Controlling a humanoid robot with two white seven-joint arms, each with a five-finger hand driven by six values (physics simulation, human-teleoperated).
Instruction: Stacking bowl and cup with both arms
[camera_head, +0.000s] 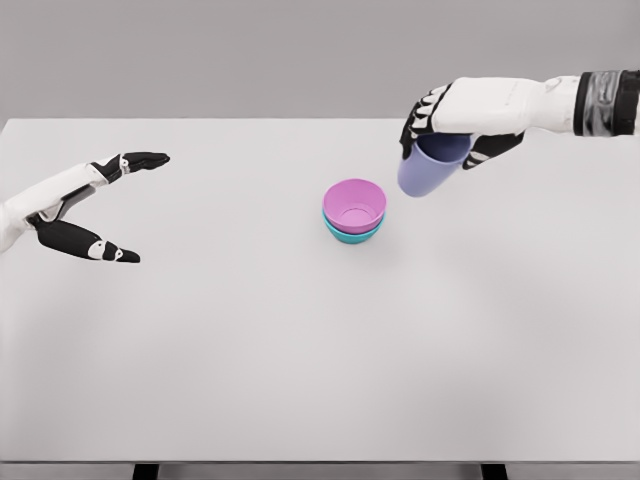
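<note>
A pink bowl (354, 206) sits nested inside a teal bowl (352, 236) near the middle of the white table (300, 350). To their upper right my right hand (445, 135) is shut on a lavender cup (430, 168), holding it tilted above the table, just right of the bowls and apart from them. At the far left my left hand (130, 205) hovers over the table with thumb and fingers spread wide, holding nothing.
The table's front edge runs along the bottom of the view, with dark legs (145, 471) showing beneath it. A plain grey wall stands behind the table's far edge.
</note>
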